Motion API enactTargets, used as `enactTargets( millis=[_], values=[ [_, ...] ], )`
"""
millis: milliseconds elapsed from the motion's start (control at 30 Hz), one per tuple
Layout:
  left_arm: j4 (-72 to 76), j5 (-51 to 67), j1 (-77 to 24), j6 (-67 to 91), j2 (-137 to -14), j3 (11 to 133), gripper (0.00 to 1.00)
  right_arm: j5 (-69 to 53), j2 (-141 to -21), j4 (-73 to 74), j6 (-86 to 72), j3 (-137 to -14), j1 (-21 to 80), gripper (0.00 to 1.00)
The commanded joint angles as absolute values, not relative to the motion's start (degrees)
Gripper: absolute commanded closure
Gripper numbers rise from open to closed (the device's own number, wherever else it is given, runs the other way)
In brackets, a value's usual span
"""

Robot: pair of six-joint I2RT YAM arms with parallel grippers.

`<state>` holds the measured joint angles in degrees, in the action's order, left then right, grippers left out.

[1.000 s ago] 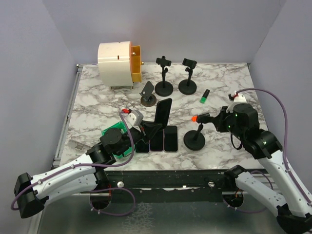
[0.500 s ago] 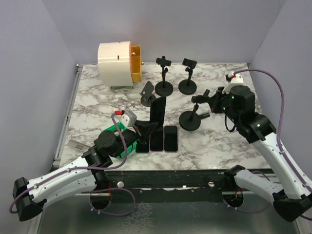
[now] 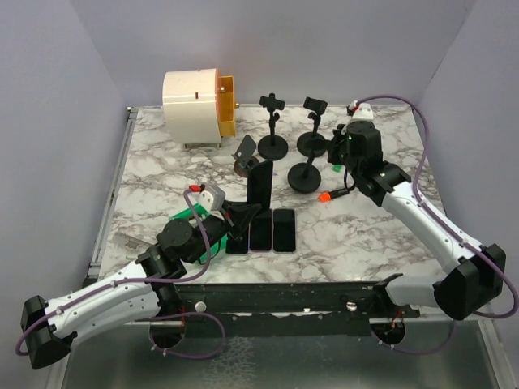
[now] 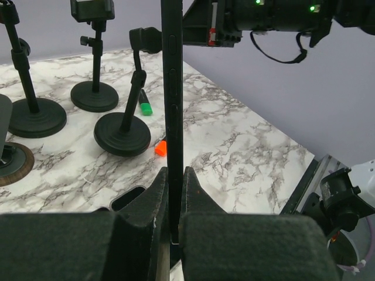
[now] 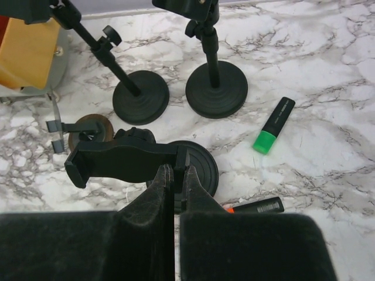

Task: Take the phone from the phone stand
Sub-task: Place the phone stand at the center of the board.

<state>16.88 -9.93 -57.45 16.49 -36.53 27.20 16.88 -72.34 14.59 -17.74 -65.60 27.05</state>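
The core of the job looked done: the slim black slab phone (image 3: 261, 185) stood upright and free, with nothing of the black round-based phone stand (image 3: 304, 177) touching it, the two near each other but plainly apart on the overhead view. The left gripper (image 4: 174, 193) was closed tight on the phone's lower edge. In its wrist view the phone (image 4: 172, 88) ran edge-on straight up from between the padded fingers (image 4: 149, 202), its bottom hidden between them, so whether it touched the white marble-patterned table (image 3: 162, 178) could not be told. The right gripper (image 5: 174, 178) was pinched down to a thin gap on the right end of the stand's empty black cradle (image 5: 120, 163), and the stand's base hung tilted just off the marble as the gripper carried it. What seemed left was only tidying up: laying the phone down, perhaps by the three dark phones lying flat (image 3: 261, 232) just in front of it, and letting go of the stand. Near the stand's base lay an orange-capped black marker (image 5: 258, 206) and a green-capped black marker (image 5: 273, 126), neither touched by either gripper. Two more black stands (image 5: 176, 82) stood further back.
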Motion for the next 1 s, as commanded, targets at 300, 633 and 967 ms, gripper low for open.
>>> enactTargets(
  millis=[300, 633, 967],
  values=[
    [18.90, -10.52, -57.65, 17.84, -35.38, 27.41, 1.00, 19.53, -81.48, 1.62, -17.66, -67.93, 25.14, 1.00],
    [18.81, -10.81, -58.18, 17.58, -35.05, 27.39, 1.00, 18.11, -83.76, 1.63, -19.39, -68.02, 24.52, 1.00],
    [18.72, -10.64, -58.36, 17.67, -35.81, 27.47, 1.00, 16.26, -81.11, 4.65, -20.46, -66.14, 24.50, 0.55]
  ],
)
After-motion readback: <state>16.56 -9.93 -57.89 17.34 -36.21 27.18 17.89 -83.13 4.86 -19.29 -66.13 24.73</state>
